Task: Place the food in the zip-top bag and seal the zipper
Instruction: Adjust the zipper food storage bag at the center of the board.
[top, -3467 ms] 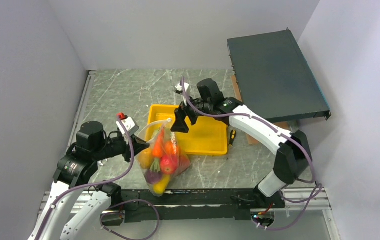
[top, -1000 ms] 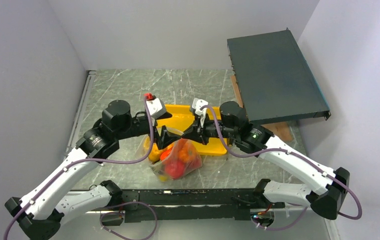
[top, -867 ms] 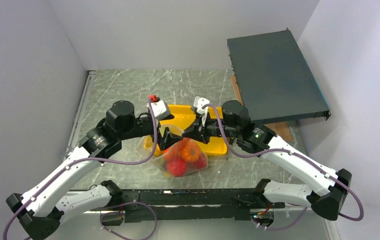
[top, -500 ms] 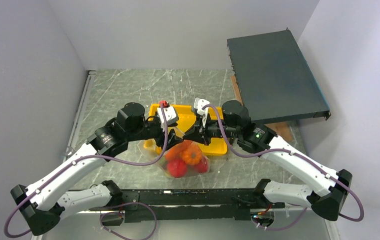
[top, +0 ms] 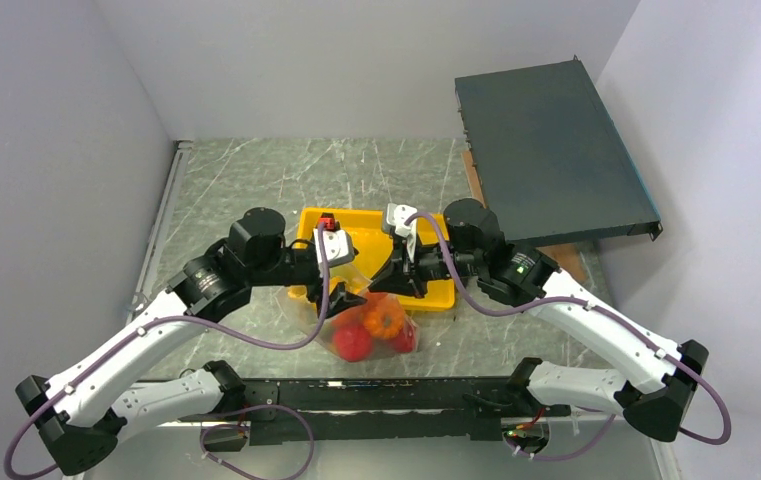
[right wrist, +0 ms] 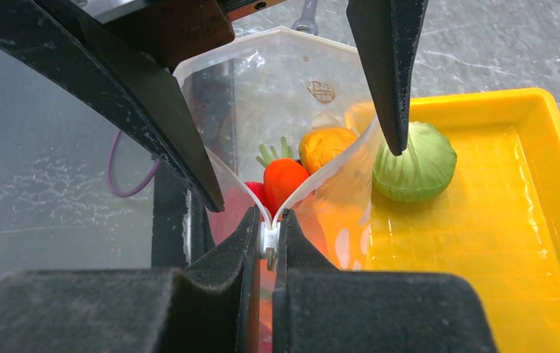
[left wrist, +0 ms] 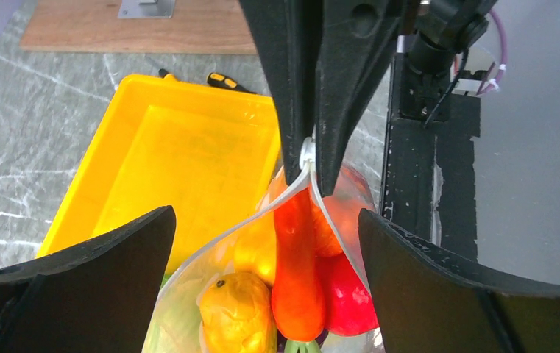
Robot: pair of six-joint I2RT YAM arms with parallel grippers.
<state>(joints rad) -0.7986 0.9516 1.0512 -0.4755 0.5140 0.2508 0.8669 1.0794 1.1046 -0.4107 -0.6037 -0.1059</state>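
Bag of toy veg is hung at the tray's near edge, its zipper end pinched by the right gripper. The left gripper is spread wide. The cabbage, not bagged yet, could be sealed out.

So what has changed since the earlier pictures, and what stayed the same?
The left gripper swung in from the left and now, open, straddles the zip-top bag at its mouth. The right gripper holds the bag up beside the yellow tray, staying shut on the zipper. The tray has not moved.
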